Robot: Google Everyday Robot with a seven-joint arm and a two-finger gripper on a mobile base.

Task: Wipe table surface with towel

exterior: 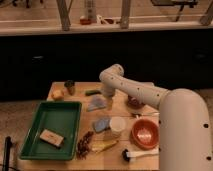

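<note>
Looks like an office-style lab; dark counter (50, 55), railing posts (64, 12) behind; gripper (108, 104) low over table surface (112, 159).

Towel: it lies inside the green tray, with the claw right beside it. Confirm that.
Not quite. The towel lies on the bare table, just right of the tray, not inside it. The claw is right beside it, as the camera view shows.

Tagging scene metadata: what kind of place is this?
Probably an indoor office or lab break area: wooden table with green tray and orange bowl, dark counter behind. Pincer hangs by the towel mid-table.
</note>
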